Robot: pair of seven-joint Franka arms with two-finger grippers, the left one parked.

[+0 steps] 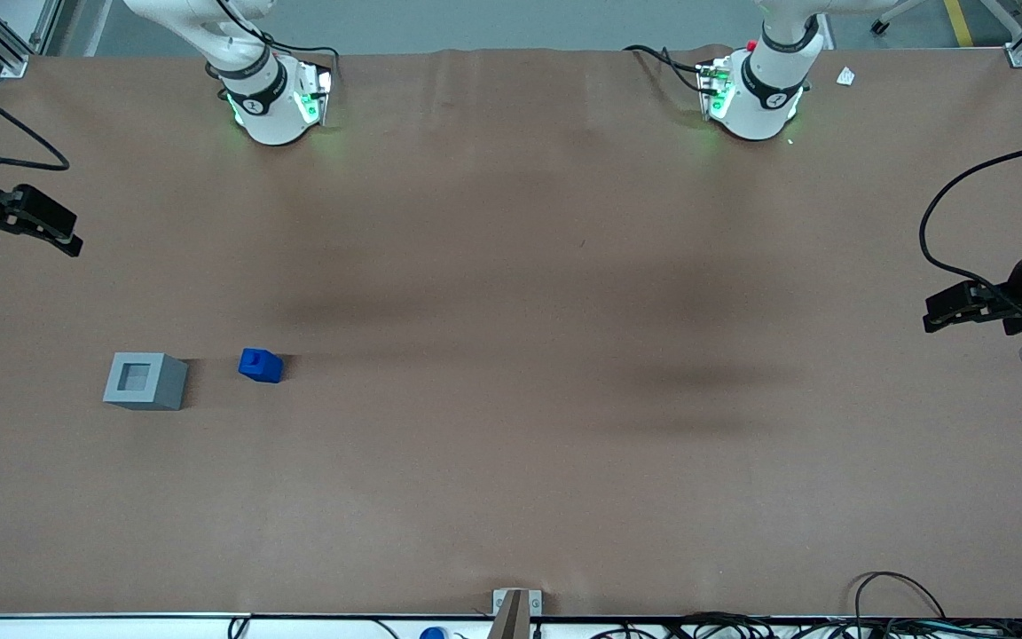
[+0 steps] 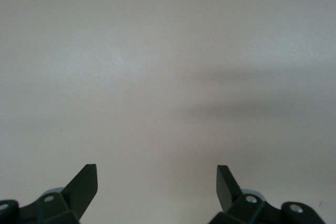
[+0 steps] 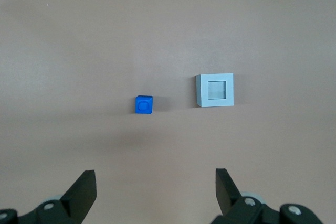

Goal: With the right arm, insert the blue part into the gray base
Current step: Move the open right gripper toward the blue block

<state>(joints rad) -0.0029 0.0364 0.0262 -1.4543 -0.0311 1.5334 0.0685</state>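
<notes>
The blue part (image 1: pixel 261 365) stands on the brown table toward the working arm's end, a small blue block with a raised step on top. The gray base (image 1: pixel 145 381) sits beside it, a short gap apart, its square recess facing up and empty. My right gripper (image 1: pixel 63 238) hangs at the working arm's end of the table, farther from the front camera than both blocks and apart from them. In the right wrist view the gripper (image 3: pixel 156 174) is open and empty, with the blue part (image 3: pixel 143 104) and the gray base (image 3: pixel 214 91) ahead of its fingertips.
The two arm bases (image 1: pixel 271 102) (image 1: pixel 755 98) stand at the table's back edge. A small white scrap (image 1: pixel 845 76) lies near the parked arm's base. A metal bracket (image 1: pixel 515 608) and loose cables (image 1: pixel 901 603) sit along the front edge.
</notes>
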